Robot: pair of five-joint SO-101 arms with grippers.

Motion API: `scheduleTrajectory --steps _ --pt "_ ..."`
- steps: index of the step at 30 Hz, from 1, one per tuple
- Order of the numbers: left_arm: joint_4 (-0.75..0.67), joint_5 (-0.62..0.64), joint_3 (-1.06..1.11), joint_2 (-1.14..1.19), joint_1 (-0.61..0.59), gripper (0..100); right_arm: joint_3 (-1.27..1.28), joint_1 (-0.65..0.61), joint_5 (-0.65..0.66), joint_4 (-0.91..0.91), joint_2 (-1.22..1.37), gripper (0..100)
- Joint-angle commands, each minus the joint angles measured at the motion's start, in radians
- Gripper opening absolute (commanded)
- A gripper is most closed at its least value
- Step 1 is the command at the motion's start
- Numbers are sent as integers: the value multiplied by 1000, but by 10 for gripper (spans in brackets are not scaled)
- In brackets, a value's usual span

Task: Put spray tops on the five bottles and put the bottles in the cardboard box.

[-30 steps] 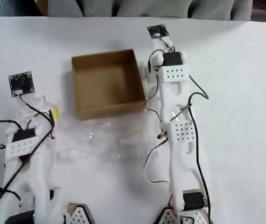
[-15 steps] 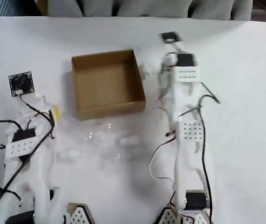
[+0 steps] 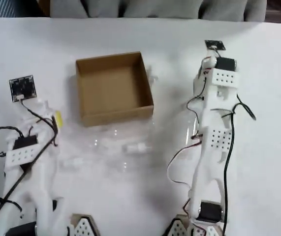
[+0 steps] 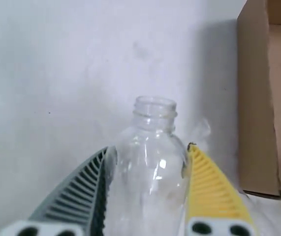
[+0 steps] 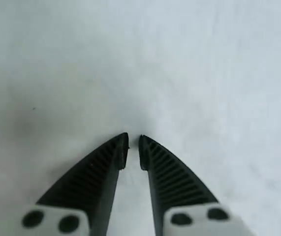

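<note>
- Finds the cardboard box point(image 3: 114, 114) open side up on the white tabletop point(image 3: 258, 73), nearer the far edge than the near one and a little toward the left edge from the middle, with its brown floor showing.
- Holds a clear bottle point(image 4: 154, 167) in the left gripper point(image 4: 150, 149), with the grey finger point(image 4: 81, 196) pressed to one side of the body and the yellow finger point(image 4: 211, 191) to the other.
- Shows the bottle's threaded neck open at the mouth, pointing away from the wrist camera.
- Places that bottle over bare tabletop, near one outer wall of the box but apart from it.
- Keeps the left arm point(image 3: 29, 157) by the tabletop's left edge, toward the near-left corner, its yellow finger level with the box's near wall.
- Lays the right arm point(image 3: 211, 142) out from the near edge toward the far edge, on the right-edge side of the box and apart from it.
- Has the right gripper point(image 5: 133, 147) almost closed, its black fingers point(image 5: 106, 172) a thin slit apart at the tips and gripping nothing, over bare tabletop.
- Leaves faint clear shapes point(image 3: 106, 140) on the tabletop just in front of the box's near wall, too washed out to count or name.
- Includes a small white piece point(image 3: 136, 147) among them; cannot tell what it is.
</note>
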Motion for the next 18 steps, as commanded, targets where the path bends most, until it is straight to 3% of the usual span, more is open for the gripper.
scheduleTrajectory --steps 1,8,18 --pt "-51 -12 -6 -18 12 21 72 -67 2 30 -168 91" --pt "-51 -12 -6 -18 12 21 124 -196 0 27 -343 122" --pt "-51 -12 -6 -18 8 21 115 -300 0 -42 -286 123"
